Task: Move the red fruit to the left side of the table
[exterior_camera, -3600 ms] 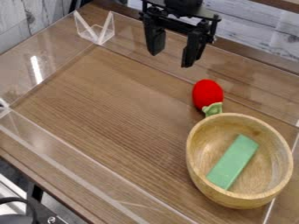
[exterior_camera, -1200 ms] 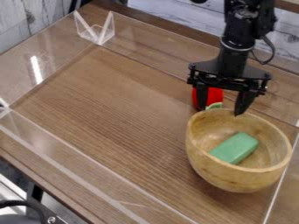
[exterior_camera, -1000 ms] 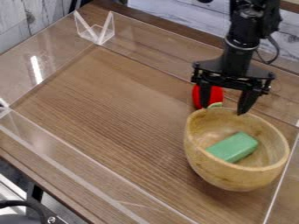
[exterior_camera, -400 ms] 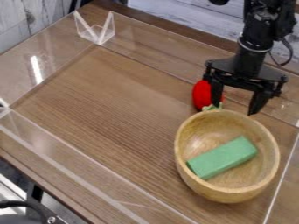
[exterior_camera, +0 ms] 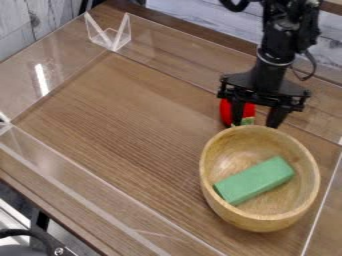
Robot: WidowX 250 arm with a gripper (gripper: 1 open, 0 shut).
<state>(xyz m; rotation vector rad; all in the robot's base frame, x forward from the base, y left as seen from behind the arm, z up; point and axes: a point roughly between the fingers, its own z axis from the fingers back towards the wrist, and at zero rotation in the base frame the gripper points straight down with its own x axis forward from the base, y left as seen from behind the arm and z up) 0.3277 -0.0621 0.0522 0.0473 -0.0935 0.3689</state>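
Wood-grain tabletop (exterior_camera: 127, 120) fills my view, with low clear walls along its edges. Toward its far right corner the black gripper (exterior_camera: 262, 95) is down at the red fruit (exterior_camera: 237, 110), one side of it overlapping the berry. From up here I can't tell whether the fingers have it pinched or merely stand around it; the black body hides the contact. The berry sits right of the middle of the table, toward the far side, its green top pointing at the near edge.

Just on the near side of it is the wooden bowl (exterior_camera: 210, 180), in the near right part of the table, holding a green block (exterior_camera: 253, 181). Its rim comes close to the leaves, perhaps touching.

Getting a sound grip looks like the step in hand. I would centre the fingers over the round red body, not the leafy tip, keep them low and square, and close gently so the berry doesn't squirt out sideways. A sideways nudge could shove the bowl or roll the fruit against it. Once it seems firm, I'd lift straight up until it is above the rim, then travel left.

The left half offers a broad bare stretch of wood. I'd set down well inside the left edge, short of the clear wall and away from the clear angular piece (exterior_camera: 108, 33) near the far left corner.
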